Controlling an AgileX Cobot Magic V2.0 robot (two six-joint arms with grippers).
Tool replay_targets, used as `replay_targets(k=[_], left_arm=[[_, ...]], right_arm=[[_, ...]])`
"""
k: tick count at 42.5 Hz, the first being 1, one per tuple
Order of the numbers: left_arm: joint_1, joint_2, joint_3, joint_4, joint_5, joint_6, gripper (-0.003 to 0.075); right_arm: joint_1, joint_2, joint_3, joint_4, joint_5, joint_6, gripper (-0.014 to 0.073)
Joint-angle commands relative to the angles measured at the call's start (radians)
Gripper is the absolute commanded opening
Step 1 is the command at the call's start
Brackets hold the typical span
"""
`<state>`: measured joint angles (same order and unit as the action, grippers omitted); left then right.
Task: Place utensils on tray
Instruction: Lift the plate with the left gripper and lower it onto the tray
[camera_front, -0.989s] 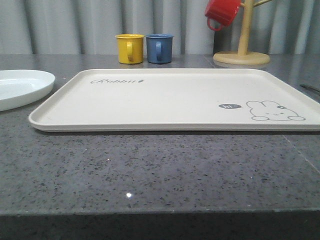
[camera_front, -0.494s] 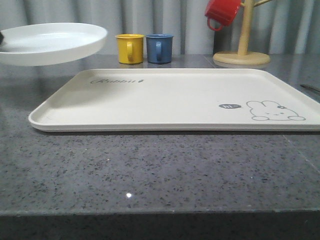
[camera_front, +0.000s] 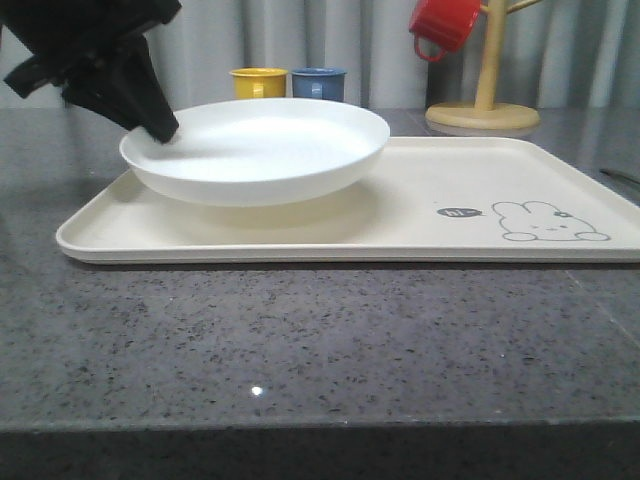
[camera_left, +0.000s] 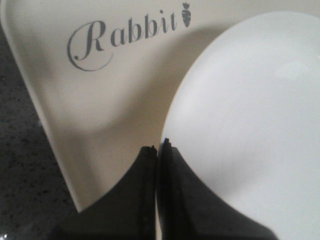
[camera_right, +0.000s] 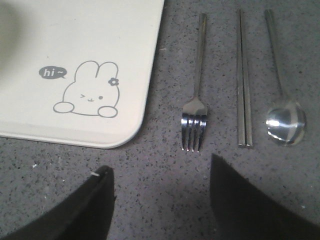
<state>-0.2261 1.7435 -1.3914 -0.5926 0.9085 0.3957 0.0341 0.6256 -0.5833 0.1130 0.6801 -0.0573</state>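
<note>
Speckled grey table: left tool pinches plate rim over tray left half; right tool open, fork lengthwise just ahead.

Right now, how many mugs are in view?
3: yellow mug and blue mug side by side behind the plate, red mug hanging on the wooden stand.

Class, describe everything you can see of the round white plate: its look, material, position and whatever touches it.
The round shallow white plate is smooth, plain and glossy, perhaps ceramic or melamine, with a low upturned rim and nothing in it. It sits level over the left half of the large cream rectangular tray, casting a shadow beneath; whether it rests on the tray or hangs just above is unclear. The left gripper has its dark jaws pinched shut on the plate's rim at its left edge.
</note>
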Motion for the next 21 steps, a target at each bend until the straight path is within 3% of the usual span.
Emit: replay_targets(k=[1, 6, 16, 21], left_arm=[[-0.015, -0.020, -0.035, -0.032, -0.037, 0.001, -0.0016], [-0.015, -0.005, -0.035, -0.017, -0.037, 0.001, 0.0063], [-0.015, -0.005, -0.045, 0.006, -0.013, 0.001, 0.0393], [-0.015, -0.024, -0.089, 0.066, 0.025, 0.001, 0.0418]], right_arm=[[-0.003, 0.007, -0.035, -0.007, -0.056, -0.001, 0.0454], [-0.003, 0.007, -0.035, -0.007, -0.056, -0.001, 0.0454], [-0.003, 0.007, -0.035, -0.007, -0.056, -0.001, 0.0454], [-0.003, 0.007, -0.035, -0.007, -0.056, -0.001, 0.0454]])
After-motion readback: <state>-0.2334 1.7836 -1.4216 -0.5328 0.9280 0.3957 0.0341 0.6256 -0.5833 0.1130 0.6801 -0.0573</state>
